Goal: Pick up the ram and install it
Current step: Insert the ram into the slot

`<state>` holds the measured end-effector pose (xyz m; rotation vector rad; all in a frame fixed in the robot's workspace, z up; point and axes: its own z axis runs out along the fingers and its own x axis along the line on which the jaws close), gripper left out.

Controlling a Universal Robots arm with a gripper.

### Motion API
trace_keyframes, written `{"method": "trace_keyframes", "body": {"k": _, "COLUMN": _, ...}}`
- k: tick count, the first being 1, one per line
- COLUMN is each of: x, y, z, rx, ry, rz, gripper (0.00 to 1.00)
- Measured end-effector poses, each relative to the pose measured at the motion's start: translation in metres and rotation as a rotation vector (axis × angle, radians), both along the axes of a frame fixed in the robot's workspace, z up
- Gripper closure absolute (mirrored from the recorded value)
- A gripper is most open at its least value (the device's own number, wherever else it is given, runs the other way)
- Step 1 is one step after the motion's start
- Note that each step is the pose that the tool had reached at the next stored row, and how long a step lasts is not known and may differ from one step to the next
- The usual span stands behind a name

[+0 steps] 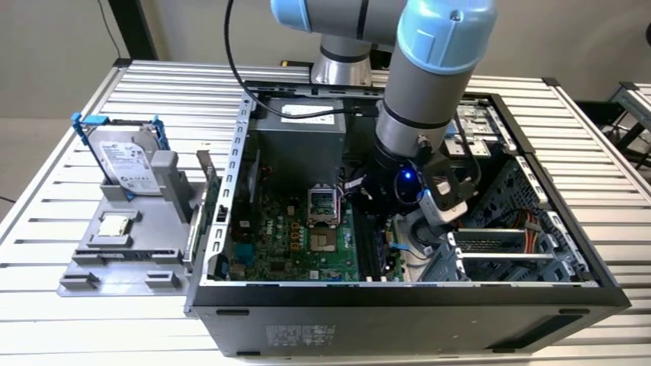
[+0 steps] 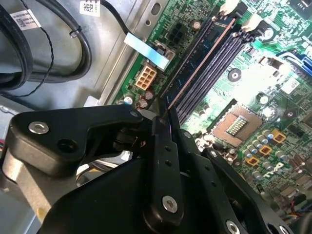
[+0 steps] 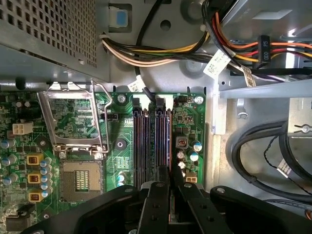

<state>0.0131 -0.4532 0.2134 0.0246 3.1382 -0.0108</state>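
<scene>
The ram (image 2: 200, 58) is a thin dark green stick with a copper-coloured edge. It stands on edge along the memory slots (image 3: 146, 141) of the motherboard, inside the open computer case (image 1: 407, 293). In the first wrist view the ram (image 3: 169, 141) appears edge-on, at the slot nearest the board's edge. My gripper (image 2: 163, 114) is down inside the case, with its black fingers (image 3: 157, 200) shut on the near end of the stick. In the exterior view the gripper (image 1: 385, 223) hangs low over the board, just to the exterior view's right of the processor socket (image 1: 322, 206).
Bundled cables (image 3: 161, 53) run above the slots, and thick black cables (image 3: 258, 156) loop beside the board's edge. The power supply (image 1: 295, 145) fills the case's back left corner in the exterior view. Outside, on the exterior view's left, a grey fixture (image 1: 122, 267) carries a blue-bracketed hard drive (image 1: 127, 160) and a square processor chip (image 1: 114, 225).
</scene>
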Motion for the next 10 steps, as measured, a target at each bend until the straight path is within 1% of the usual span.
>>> {"method": "trace_keyframes", "body": {"k": 10, "x": 0.0000, "y": 0.0000, "z": -0.0001, "rx": 0.0000, "ry": 0.0006, "rz": 0.000, "gripper": 1.00}}
